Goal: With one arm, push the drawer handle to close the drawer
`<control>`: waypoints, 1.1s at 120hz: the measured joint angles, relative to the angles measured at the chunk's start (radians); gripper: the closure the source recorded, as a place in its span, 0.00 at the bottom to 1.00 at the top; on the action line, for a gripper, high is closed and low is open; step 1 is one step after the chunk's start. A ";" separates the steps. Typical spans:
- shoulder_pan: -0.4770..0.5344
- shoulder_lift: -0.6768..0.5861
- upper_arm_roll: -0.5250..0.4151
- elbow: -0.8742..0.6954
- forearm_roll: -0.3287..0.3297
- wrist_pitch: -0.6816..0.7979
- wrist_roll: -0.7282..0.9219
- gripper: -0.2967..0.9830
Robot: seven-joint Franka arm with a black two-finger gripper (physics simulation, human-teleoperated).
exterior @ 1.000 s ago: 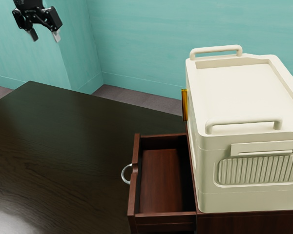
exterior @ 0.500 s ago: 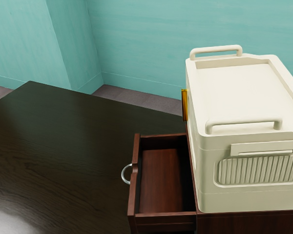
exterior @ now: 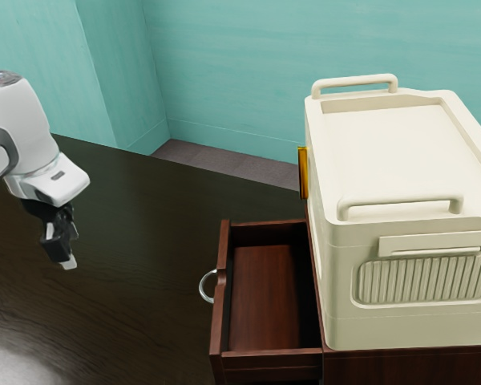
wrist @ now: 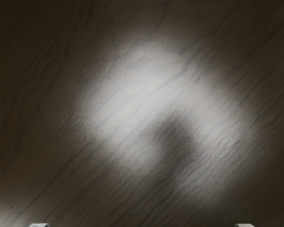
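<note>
The dark red wooden drawer (exterior: pixel 264 297) stands pulled out from its cabinet (exterior: pixel 409 369), and nothing lies inside it. A curved silver handle (exterior: pixel 205 285) sticks out from the drawer's front, toward the exterior view's left. My gripper (exterior: pixel 71 249) points down over the dark table, well to the exterior view's left of the handle and apart from it. In the wrist view the two tips of my gripper (wrist: pixel 142 225) stand wide apart at the lower edge, with nothing held between them.
A large cream box (exterior: pixel 401 160) with raised bars sits on top of the cabinet. A yellow-gold piece (exterior: pixel 303 172) shows by its side. Dark wooden tabletop (exterior: pixel 136 241) lies between my hand and the drawer; the wrist view looks onto glossy tabletop (wrist: pixel 146 85).
My hand went from the exterior view's upper left down past its left edge, then came back in lower, over the table and turned side-on. The drawer has not moved.
</note>
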 joint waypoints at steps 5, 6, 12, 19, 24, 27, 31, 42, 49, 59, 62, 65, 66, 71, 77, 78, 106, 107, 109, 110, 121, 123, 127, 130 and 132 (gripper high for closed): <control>-0.006 0.013 -0.002 -0.010 -0.006 0.028 0.018 0.45; -0.007 0.016 -0.004 -0.012 -0.007 0.033 0.021 0.46; -0.015 0.035 -0.010 -0.018 -0.014 0.062 0.040 0.52; -0.024 0.047 -0.014 -0.022 -0.024 0.090 0.060 0.60; -0.034 0.056 -0.015 -0.024 -0.029 0.105 0.070 0.65; -0.040 0.063 -0.016 -0.026 -0.031 0.115 0.075 0.68; -0.049 0.075 -0.016 -0.029 -0.034 0.127 0.079 0.71; -0.074 0.108 -0.017 -0.033 -0.040 0.157 0.085 0.76; -0.094 0.134 -0.022 -0.033 -0.046 0.176 0.084 0.79; -0.109 0.168 -0.041 -0.033 -0.054 0.205 0.079 0.81; -0.114 0.179 -0.043 -0.033 -0.055 0.213 0.075 0.81; -0.117 0.188 -0.045 -0.033 -0.057 0.221 0.072 0.82; -0.118 0.190 -0.045 -0.033 -0.057 0.224 0.071 0.82; -0.123 0.206 -0.046 -0.033 -0.063 0.238 0.066 0.83; -0.132 0.225 -0.047 -0.033 -0.071 0.255 0.061 0.83; -0.134 0.229 -0.048 -0.033 -0.073 0.257 0.060 0.83; -0.145 0.286 -0.090 -0.027 -0.121 0.316 0.032 0.84; -0.145 0.288 -0.092 -0.026 -0.122 0.317 0.031 0.84; -0.146 0.292 -0.095 -0.024 -0.125 0.320 0.029 0.84; -0.146 0.294 -0.097 -0.024 -0.126 0.322 0.028 0.84; -0.154 0.320 -0.110 -0.004 -0.140 0.334 0.018 0.84; -0.155 0.327 -0.115 0.001 -0.142 0.336 0.016 0.84; -0.156 0.342 -0.122 0.010 -0.148 0.339 0.013 0.84; -0.157 0.350 -0.127 0.016 -0.151 0.341 0.011 0.84; -0.157 0.356 -0.130 0.019 -0.154 0.343 0.009 0.84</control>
